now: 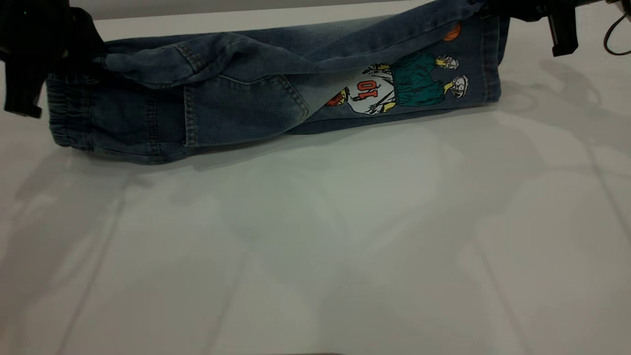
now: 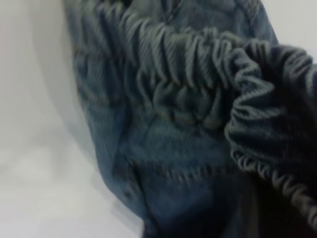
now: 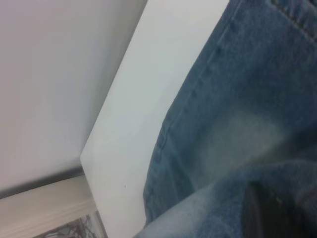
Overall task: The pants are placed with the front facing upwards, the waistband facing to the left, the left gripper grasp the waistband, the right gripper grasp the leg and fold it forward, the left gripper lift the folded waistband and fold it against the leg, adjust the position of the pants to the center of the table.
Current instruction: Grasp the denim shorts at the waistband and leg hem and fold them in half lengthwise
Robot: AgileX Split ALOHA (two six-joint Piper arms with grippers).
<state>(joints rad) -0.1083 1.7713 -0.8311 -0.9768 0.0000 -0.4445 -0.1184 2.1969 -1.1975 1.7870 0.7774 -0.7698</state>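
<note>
Soft faded denim pants [image 1: 236, 98] drape lengthwise, ruched waistband [image 2: 198, 64] gripped in left gripper [image 1: 29, 64] jaws; right gripper [image 1: 537, 15] jaws pinch the leg.

**Pale room, soft shadows**

A plain grey-white wall [image 1: 222, 6] runs behind the far edge of the scene. In the right wrist view, a smooth pale wall [image 3: 54, 84] meets a cream skirting strip [image 3: 44, 206]. Soft, diffuse light throws broad faint shadows near and right.

Bare table [image 1: 315, 256] before the pants [image 1: 236, 106]
</note>
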